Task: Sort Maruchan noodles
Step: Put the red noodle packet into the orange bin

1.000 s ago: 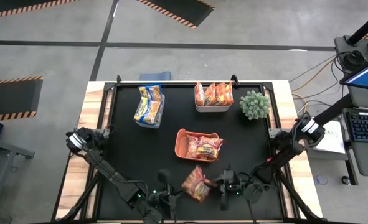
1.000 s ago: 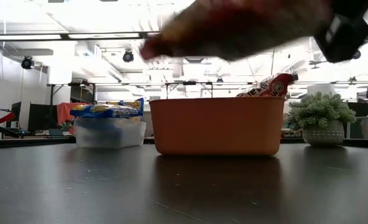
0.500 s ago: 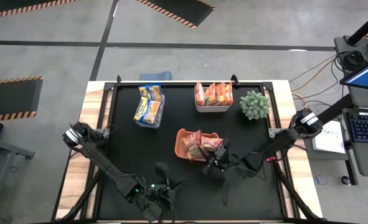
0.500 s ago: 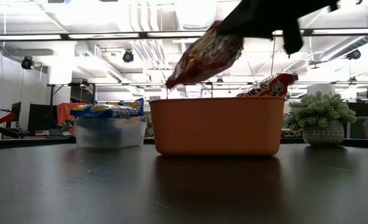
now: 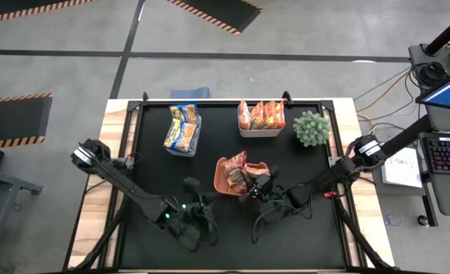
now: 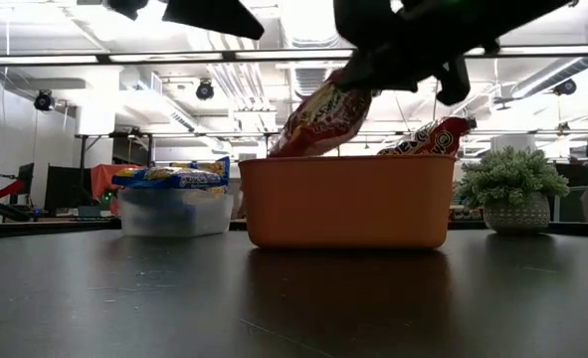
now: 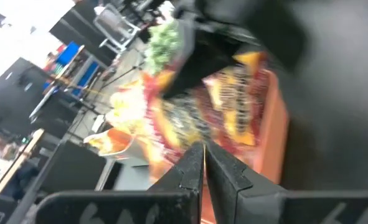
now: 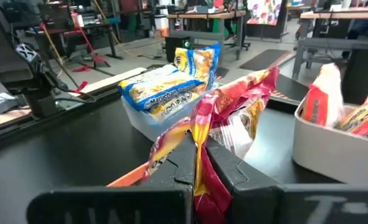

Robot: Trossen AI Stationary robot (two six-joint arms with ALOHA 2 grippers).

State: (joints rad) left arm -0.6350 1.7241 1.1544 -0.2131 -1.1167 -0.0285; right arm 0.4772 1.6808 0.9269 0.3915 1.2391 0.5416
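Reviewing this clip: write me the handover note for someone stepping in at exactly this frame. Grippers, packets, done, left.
Right gripper: shut on a red noodle packet, holding it over the orange bin, lower end dipping below the rim.
Left gripper: shut, empty, hovering over the mat in front of the orange bin.
Sorted: blue-and-yellow packets in the clear bin; orange packets in the white bin; red packets already in the orange bin.
Potted plant stands beside the white bin.
Left: release the held packet into the orange bin. No loose packets visible on the mat.
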